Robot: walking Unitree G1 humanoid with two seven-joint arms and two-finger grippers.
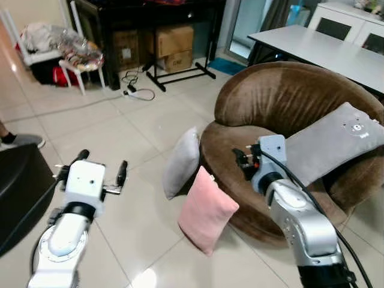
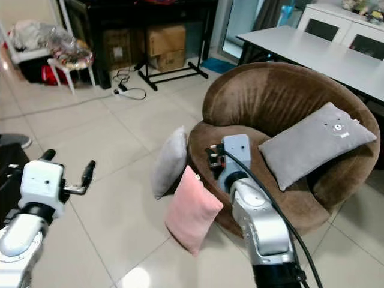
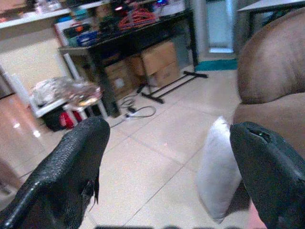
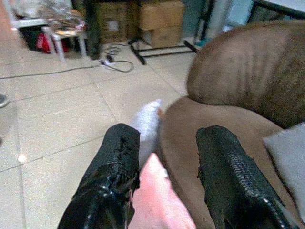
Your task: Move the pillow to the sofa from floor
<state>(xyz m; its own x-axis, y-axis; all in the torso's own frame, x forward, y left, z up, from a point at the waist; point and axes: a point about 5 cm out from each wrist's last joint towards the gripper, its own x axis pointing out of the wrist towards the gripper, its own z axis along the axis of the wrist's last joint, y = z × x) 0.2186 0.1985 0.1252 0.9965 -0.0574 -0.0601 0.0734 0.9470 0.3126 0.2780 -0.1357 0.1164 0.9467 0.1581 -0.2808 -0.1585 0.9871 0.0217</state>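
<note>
Tiled floor | pink pillow (image 1: 206, 210) leans on sofa (image 1: 282, 96) | right gripper (image 4: 164, 179) above it, jaws open, empty

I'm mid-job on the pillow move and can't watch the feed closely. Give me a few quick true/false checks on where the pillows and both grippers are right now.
1. A pink pillow leans against the front of the brown sofa, standing on the floor. True.
2. The right gripper is shut on the pink pillow. False: its fingers are open and hold nothing, above the pink pillow.
3. A grey pillow stands on the floor beside the pink one. True.
4. The sofa seat has no pillow on it. False: a larger grey cushion lies on it against the backrest.
5. The left gripper is open over bare floor tiles, apart from both floor pillows. True.
</note>
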